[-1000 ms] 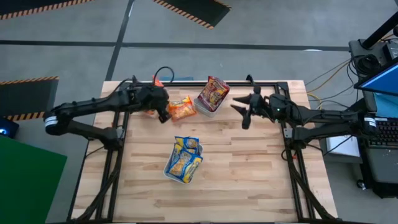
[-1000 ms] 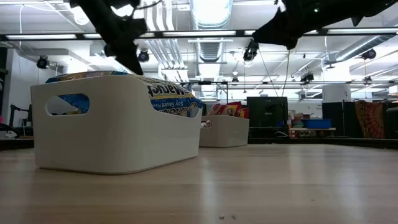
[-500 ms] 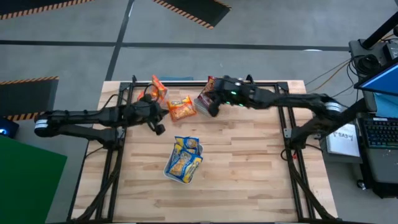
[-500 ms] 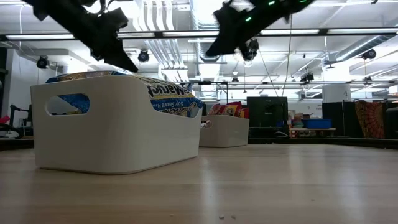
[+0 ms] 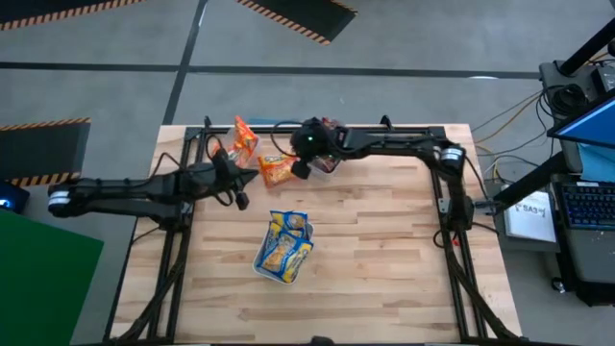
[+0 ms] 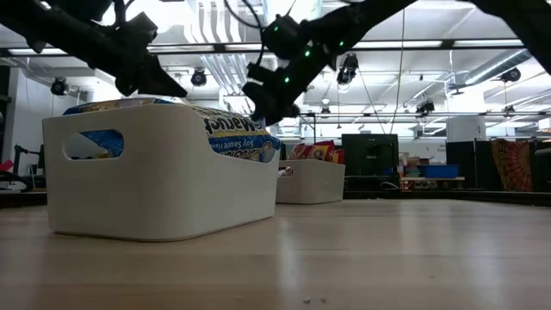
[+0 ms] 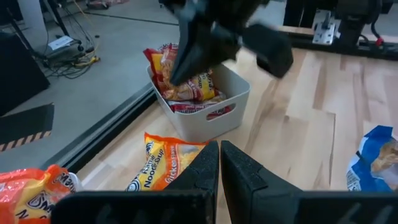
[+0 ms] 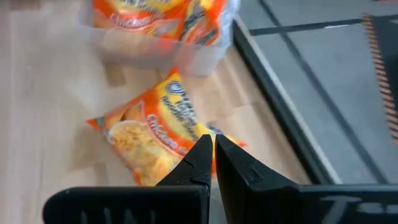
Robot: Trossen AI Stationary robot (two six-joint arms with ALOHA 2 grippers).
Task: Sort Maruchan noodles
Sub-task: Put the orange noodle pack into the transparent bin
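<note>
One orange noodle packet (image 5: 277, 170) lies flat and loose on the table. More orange packets (image 5: 241, 137) stand in a bin near the far left corner. Dark red packets (image 7: 189, 87) fill a white bin (image 7: 214, 115). Blue-and-yellow packets (image 5: 284, 246) sit in the bin at the table's middle. My right gripper (image 5: 302, 165) hovers shut just right of the loose packet (image 8: 152, 137); the right wrist view shows its fingertips (image 8: 211, 152) over the packet's edge. My left gripper (image 5: 239, 196), also shut (image 7: 219, 163), hangs left of and nearer than that packet.
The right arm (image 5: 384, 146) stretches along the far edge, covering most of the dark red bin. The blue-packet bin (image 6: 155, 176) stands tall in the low view, close to the near side. Bare wood lies to the right and near side (image 5: 384, 259).
My right arm has swung from the table's right side leftward along the far edge, past the dark red bin, and now hangs by the loose orange packet. My left gripper has drawn back from the orange packets slightly toward the near side.
</note>
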